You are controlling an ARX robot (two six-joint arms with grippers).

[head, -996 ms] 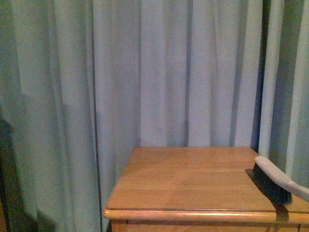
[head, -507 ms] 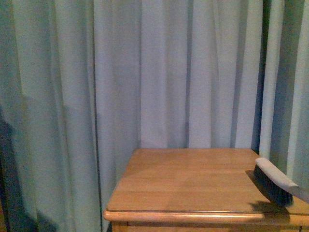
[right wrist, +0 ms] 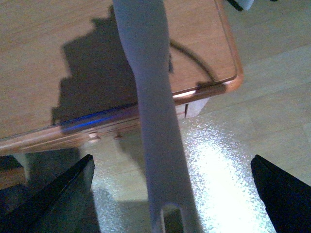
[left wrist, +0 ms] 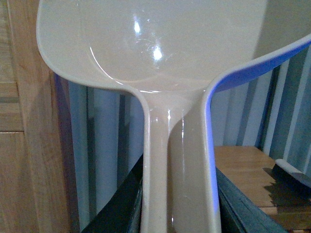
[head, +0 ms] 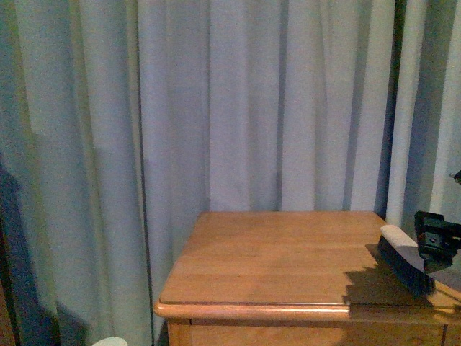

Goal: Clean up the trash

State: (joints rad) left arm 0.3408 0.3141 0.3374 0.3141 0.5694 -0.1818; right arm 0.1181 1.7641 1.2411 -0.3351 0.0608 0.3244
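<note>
The crumpled white trash is not in any view. My left gripper (left wrist: pixel 178 206) is shut on the handle of the smooth beige dustpan (left wrist: pixel 160 43), whose empty scoop fills the left wrist view. A hand brush (head: pixel 403 263) with black bristles and a pale handle lies at the right end of the wooden table (head: pixel 274 252). My right gripper (right wrist: pixel 172 162) is open, its jaws wide apart on either side of the brush handle (right wrist: pixel 150 97) and not touching it. A black part of the right arm (head: pixel 436 241) shows over the brush in the front view.
Pale blue curtains (head: pixel 252 108) hang behind and left of the table. The table's front edge and corner (right wrist: pixel 228 82) show in the right wrist view, with light floor (right wrist: pixel 252 145) below. A wooden panel (left wrist: pixel 24 145) stands beside the dustpan. The brush (left wrist: pixel 291 174) also shows there.
The front view has shifted slightly. The black part of my right arm has come into view over the brush's handle end, and its shadow now falls on the table.
</note>
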